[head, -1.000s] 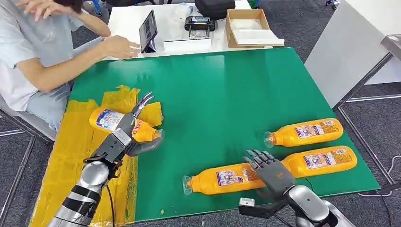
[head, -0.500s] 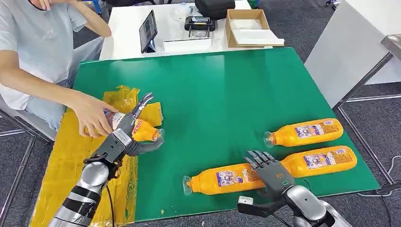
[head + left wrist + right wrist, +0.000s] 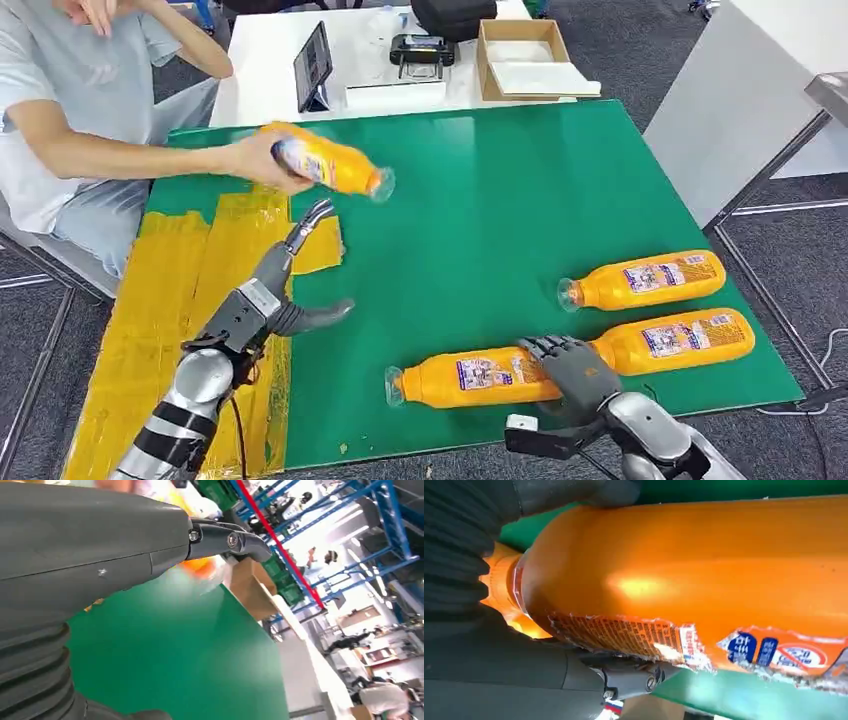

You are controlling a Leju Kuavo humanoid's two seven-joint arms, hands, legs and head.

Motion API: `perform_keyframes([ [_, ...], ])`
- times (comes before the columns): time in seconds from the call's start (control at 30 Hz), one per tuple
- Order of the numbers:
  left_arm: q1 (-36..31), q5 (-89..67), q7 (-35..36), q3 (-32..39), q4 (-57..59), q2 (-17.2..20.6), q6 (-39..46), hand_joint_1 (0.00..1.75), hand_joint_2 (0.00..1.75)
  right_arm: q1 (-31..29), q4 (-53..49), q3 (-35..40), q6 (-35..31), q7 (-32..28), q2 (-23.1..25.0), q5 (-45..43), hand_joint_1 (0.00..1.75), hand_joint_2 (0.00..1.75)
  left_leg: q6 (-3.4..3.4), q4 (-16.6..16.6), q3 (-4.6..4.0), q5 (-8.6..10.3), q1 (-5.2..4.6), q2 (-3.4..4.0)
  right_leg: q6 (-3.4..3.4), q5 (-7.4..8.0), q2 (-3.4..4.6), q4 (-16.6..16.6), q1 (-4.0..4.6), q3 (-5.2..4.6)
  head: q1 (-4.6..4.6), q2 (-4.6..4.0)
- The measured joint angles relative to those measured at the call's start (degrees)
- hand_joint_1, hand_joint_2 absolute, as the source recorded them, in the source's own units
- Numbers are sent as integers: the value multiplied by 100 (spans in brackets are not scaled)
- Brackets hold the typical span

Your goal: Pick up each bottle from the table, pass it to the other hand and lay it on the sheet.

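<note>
1. In the head view three orange plastic bottles lie on their sides on the green table (image 3: 480, 200), toward the lower right of the frame. None of them is on the yellow crinkled sheet (image 3: 170, 290) at the lower left, so most of the job looks to be left.

2. A person's hand (image 3: 255, 160) at the upper left holds a fourth orange bottle (image 3: 325, 163) in the air, above the far end of the sheet. It rests on nothing.

3. The right hand (image 3: 572, 368), dark grey and many-fingered, sits at the bottom centre-right with its fingers curled over the near orange bottle with the blue-and-white label (image 3: 470, 378). The right wrist view shows the thumb and fingers on either side of the glossy orange body, so I judge it a grasp. The bottle looks to lie on the table, not yet lifted.

4. The left hand (image 3: 290, 290) hangs over the edge of the sheet at the lower left, fingers spread wide and nothing in them. It looks ready to receive.

5. The other two bottles, the far one (image 3: 645, 280) and the one just below it (image 3: 675, 340), lie side by side and close together at the right.

6. The bottles are smooth, shiny, round-bodied with narrow necks. The near bottle's label looks torn at its edges. The sheet is wrinkled and taped in patches, and the table top is flat and somewhat glossy.
</note>
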Motion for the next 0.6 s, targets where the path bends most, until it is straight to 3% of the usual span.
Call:
perform_keyframes([
  [0.43,22,22,0,-72,-230,-28,-33,0,175,-15,-37,0,92,-2,-17,-2,150,175,0,0,7,1,0,1,0,0,0,0,0,6,0,0],
  [0.53,81,61,-166,-74,-256,-26,-33,0,175,-14,-37,0,92,-2,-59,13,173,175,0,0,7,1,0,1,0,0,0,0,0,6,0,0],
  [0.6,120,83,-190,-83,-330,-26,-35,0,175,-13,-37,2,86,37,-66,95,175,175,0,0,7,0,0,1,0,0,0,0,0,6,-2,0],
])
